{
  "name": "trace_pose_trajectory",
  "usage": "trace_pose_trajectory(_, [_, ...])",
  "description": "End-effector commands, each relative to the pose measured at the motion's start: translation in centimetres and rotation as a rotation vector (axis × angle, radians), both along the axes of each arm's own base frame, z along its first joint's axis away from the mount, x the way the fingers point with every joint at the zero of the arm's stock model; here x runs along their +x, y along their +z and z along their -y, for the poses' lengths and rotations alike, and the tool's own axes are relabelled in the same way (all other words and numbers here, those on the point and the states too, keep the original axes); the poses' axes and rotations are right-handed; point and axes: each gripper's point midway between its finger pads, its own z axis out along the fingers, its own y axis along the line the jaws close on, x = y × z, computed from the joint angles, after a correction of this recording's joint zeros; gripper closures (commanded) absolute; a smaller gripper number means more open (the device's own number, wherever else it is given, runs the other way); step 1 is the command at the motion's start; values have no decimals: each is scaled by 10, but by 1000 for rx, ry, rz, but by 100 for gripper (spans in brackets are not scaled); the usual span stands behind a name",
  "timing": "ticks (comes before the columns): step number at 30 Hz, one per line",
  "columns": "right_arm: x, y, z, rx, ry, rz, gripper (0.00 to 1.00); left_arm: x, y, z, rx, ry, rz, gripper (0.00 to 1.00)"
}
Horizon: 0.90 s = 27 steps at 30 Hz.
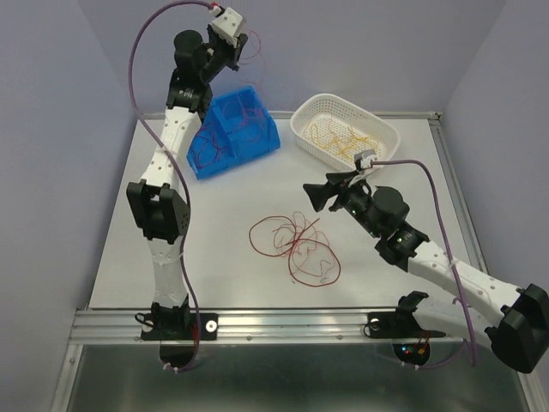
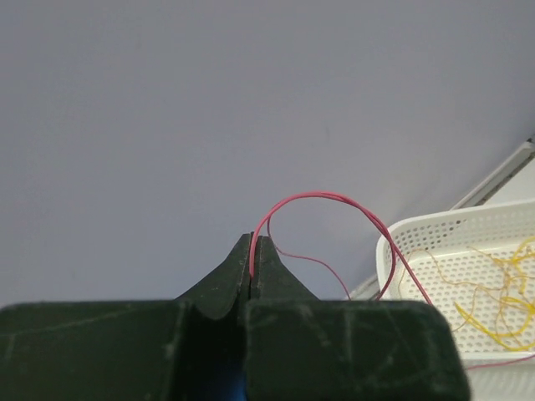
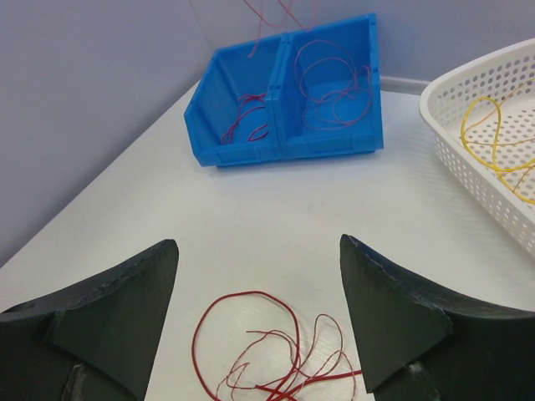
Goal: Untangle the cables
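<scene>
- Above the worktop's [image 1: 223, 206] far left corner, the left claw [image 1: 230, 24] is clamped shut on one red cable [image 2: 326, 198], raised over the blue bin [image 1: 244, 154].
- Other red cables [image 1: 210, 146] lie in the bin. Yellow cables [image 1: 343, 136] lie in the white basket [image 1: 302, 129] at the far right corner.
- Mid-worktop, a red tangle [image 1: 296, 245] lies unsorted. The right claw [image 1: 316, 196] hangs beside it, wide open and empty.
- Judgement: well advanced, unfinished.

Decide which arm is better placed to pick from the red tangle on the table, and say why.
Probably the right. The right pincer is open and faces the red tangle close by. The left pincer is shut on a red wire, raised high by the blue bin.
</scene>
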Motion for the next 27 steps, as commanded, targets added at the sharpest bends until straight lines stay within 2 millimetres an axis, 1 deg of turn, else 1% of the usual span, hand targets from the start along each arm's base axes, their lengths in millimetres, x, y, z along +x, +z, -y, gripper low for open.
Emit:
trace_pose_trajectory(1, [-3, 18, 8, 58, -28, 56, 17, 30, 16, -19, -52, 118, 115, 100])
trace_pose_trajectory(2, [-4, 18, 8, 56, -29, 58, 17, 34, 16, -21, -60, 122, 131, 100])
trace_pose_trajectory(5, [-6, 18, 10, 58, -29, 61, 17, 49, -22, -20, -47, 107, 107, 100])
trace_pose_trajectory(7, [-7, 19, 11, 59, -30, 64, 17, 55, -38, -20, -35, 113, 96, 100])
trace_pose_trajectory(8, [-6, 19, 12, 60, -33, 65, 17, 63, -54, -21, -32, 120, 75, 100])
trace_pose_trajectory(10, [-7, 18, 12, 60, -33, 65, 17, 73, -76, -22, -42, 133, 38, 100])
trace_pose_trajectory(11, [-7, 17, 12, 58, -33, 62, 17, 80, -94, -20, -36, 137, 9, 100])
trace_pose_trajectory(12, [-6, 17, 13, 59, -39, 62, 17, 84, -103, -23, -36, 153, -7, 100])
trace_pose_trajectory(15, [-5, 15, 15, 55, -50, 61, 17, 92, -124, -31, -28, 185, -41, 100])
trace_pose_trajectory(17, [-5, 13, 15, 51, -51, 58, 17, 94, -137, -33, -26, 176, -68, 100])
trace_pose_trajectory(18, [-5, 13, 16, 52, -55, 59, 17, 96, -150, -36, -22, 174, -95, 100])
trace_pose_trajectory(19, [-5, 12, 16, 50, -55, 59, 17, 96, -158, -36, -22, 172, -112, 100])
trace_pose_trajectory(22, [-5, 12, 15, 55, -47, 59, 16, 102, -195, -37, 6, 182, -165, 100])
trace_pose_trajectory(23, [-6, 12, 14, 56, -44, 60, 16, 104, -202, -37, 12, 187, -177, 100])
trace_pose_trajectory(25, [-5, 12, 13, 57, -41, 58, 16, 107, -210, -39, 22, 199, -188, 100])
trace_pose_trajectory(26, [-5, 10, 12, 56, -38, 53, 16, 109, -223, -40, 37, 203, -212, 98])
trace_pose_trajectory(27, [-6, 9, 11, 56, -33, 51, 16, 112, -223, -41, 37, 211, -217, 97])
